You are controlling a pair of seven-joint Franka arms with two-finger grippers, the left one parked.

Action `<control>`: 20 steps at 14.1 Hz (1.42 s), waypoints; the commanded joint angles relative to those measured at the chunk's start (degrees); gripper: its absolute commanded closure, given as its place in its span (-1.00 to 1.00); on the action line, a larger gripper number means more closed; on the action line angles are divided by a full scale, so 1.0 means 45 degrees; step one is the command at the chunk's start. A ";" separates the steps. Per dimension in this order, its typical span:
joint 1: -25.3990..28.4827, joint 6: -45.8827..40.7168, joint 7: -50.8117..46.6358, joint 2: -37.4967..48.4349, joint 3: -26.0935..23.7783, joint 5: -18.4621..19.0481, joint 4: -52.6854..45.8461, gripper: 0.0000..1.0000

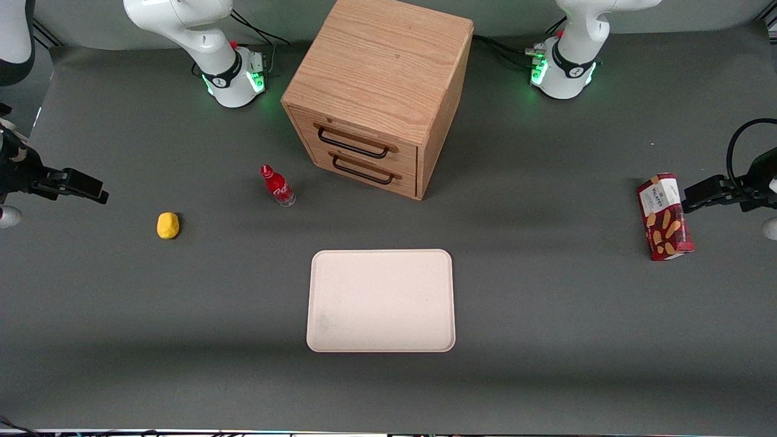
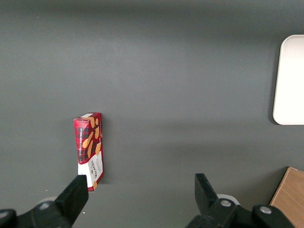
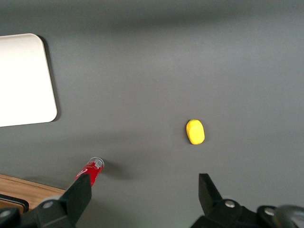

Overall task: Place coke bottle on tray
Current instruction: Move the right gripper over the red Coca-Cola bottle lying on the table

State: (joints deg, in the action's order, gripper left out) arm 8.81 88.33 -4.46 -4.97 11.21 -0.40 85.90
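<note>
The table point(image 1: 546, 364) is covered with a plain dark grey mat, matte, with soft broad shadows on it. Nearest to the front camera lies the tray point(image 1: 380, 300), flat on the mat, pale cream-pink with rounded corners and a low rim, and nothing is on it.

A bit farther from the camera, toward the working arm's end, a small yellow lump point(image 1: 168, 225) rests on the mat. At the parked arm's end lies a red snack box point(image 1: 665, 216) with a picture of biscuits on its face.

Farther again stands the bottle point(image 1: 277, 186), upright, red with a red cap, a white logo and a clear base. It is well apart from the tray and near the wooden cabinet point(image 1: 379, 91), just beside its drawer front. The cabinet has two drawers point(image 1: 358, 159) with dark bar handles, both shut.

The gripper point(image 3: 142, 192) hangs above the mat at the working arm's end of the table, well apart from the bottle. Its two dark fingers point(image 3: 80, 192) are spread wide and hold nothing; in the right wrist view the bottle and the yellow lump show on the mat under it.

Farthest from the camera are the two white arm bases point(image 1: 234, 76) with green lights and black cables, standing at the edge of the mat.
</note>
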 commanded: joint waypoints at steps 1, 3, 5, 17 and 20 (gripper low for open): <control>0.0075 -0.0350 -0.0122 0.0010 0.0029 0.0147 -0.0261 -1.00; 0.0055 -0.0428 -0.0122 -0.0068 0.0029 -0.0009 -0.0242 -1.00; 0.0113 -0.0642 -0.0122 -0.0088 0.0010 -0.0029 -0.0087 -1.00; 0.0953 0.4407 -0.2620 0.3971 -0.3074 -0.0127 0.8773 -1.00; 0.0953 0.6090 -0.3789 0.4132 -0.4303 -0.0186 1.0283 -1.00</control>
State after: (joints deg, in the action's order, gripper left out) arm 13.19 110.82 -17.68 10.90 -5.44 -0.71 126.33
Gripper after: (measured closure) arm 0.000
